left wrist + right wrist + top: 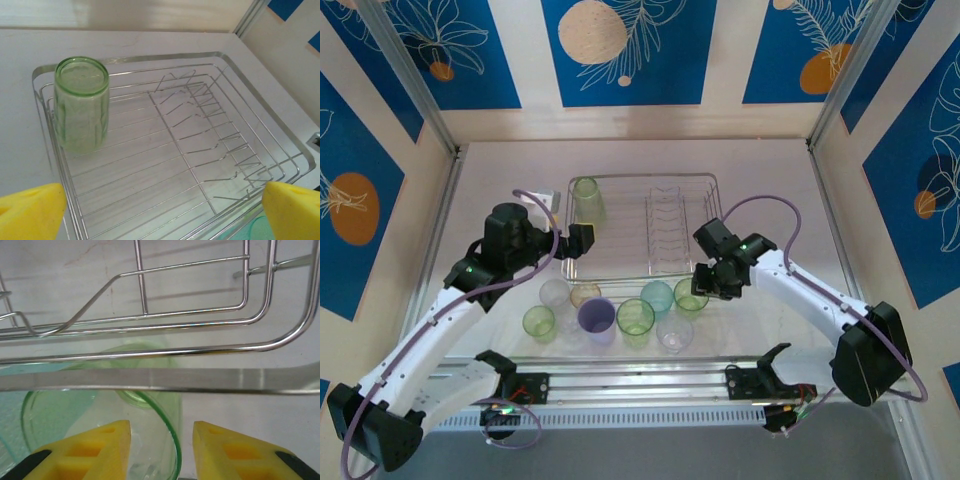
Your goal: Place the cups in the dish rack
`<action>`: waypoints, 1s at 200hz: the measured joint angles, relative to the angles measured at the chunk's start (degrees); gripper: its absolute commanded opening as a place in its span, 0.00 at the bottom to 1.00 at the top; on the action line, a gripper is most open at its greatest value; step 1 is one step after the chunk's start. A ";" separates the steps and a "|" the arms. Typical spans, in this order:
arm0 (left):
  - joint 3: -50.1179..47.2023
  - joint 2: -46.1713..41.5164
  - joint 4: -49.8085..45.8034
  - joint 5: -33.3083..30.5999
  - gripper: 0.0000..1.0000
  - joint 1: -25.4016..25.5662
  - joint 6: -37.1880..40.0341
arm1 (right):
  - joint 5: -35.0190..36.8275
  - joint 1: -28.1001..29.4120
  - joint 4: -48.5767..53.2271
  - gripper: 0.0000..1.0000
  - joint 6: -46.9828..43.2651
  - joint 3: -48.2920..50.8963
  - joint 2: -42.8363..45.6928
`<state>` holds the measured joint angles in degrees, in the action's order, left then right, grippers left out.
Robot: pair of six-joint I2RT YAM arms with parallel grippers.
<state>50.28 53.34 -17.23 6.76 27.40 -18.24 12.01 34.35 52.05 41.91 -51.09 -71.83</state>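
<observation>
The silvery wire dish rack (708,186) stands mid-table. One green cup (588,200) sits upside down in its far left corner, seen close in the left wrist view (81,107). Several cups stand in a cluster on the table in front of the rack: clear (555,293), amber (586,294), green (538,322), lilac (596,317), green (635,317), teal (657,297), clear (674,333). My left gripper (582,240) hangs wide open over the rack's near left part, fingers (30,212) empty. My right gripper (161,442) straddles the rim wall of a green cup (173,432) beside the rack's front rail, a gap on each side.
The rack's upright plate tines (210,125) fill its right half; its left half has a flat wire floor. The rack's front rail (200,347) runs just beyond my right fingers. The teal cup (20,385) stands close to the left of the straddled cup.
</observation>
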 measured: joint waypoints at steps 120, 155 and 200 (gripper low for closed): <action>-1.92 -0.66 1.36 3.69 1.00 0.00 -1.05 | 5.97 1.92 6.95 0.00 3.26 1.09 4.13; -2.51 -1.95 5.40 8.68 1.00 0.00 -2.64 | 6.49 -0.22 15.32 0.00 4.26 -1.70 16.65; -5.46 -1.97 26.38 25.14 1.00 0.68 -11.17 | -2.32 -13.99 17.31 0.00 -0.37 -15.30 29.07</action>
<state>44.82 51.37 9.15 31.90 28.08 -29.41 9.69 20.36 69.36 41.54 -66.39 -42.76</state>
